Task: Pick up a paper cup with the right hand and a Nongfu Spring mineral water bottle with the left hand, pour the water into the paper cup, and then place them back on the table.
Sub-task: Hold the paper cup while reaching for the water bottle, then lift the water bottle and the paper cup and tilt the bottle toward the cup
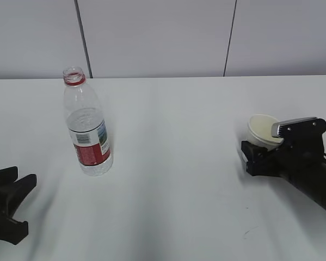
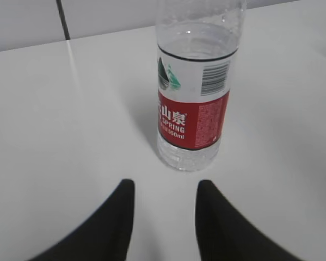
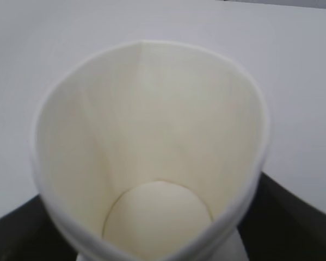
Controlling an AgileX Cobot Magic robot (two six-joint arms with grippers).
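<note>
Nongfu Spring mineral water bottle (image 1: 87,128) upright on the white table (image 1: 173,163), left of centre, uncapped, red neck ring showing. Bare tabletop between it and the left claw (image 1: 13,182), which sits low at the left edge, fingers spread, clear of the bottle; its body is cut off by the frame. In the left wrist view the bottle's neck runs out of frame.

Paper cup (image 1: 263,131) at far right, its rim round, between the right claw's open fingers. Cup's lower wall hidden behind the claw. Grey panelled wall (image 1: 163,32) behind.
</note>
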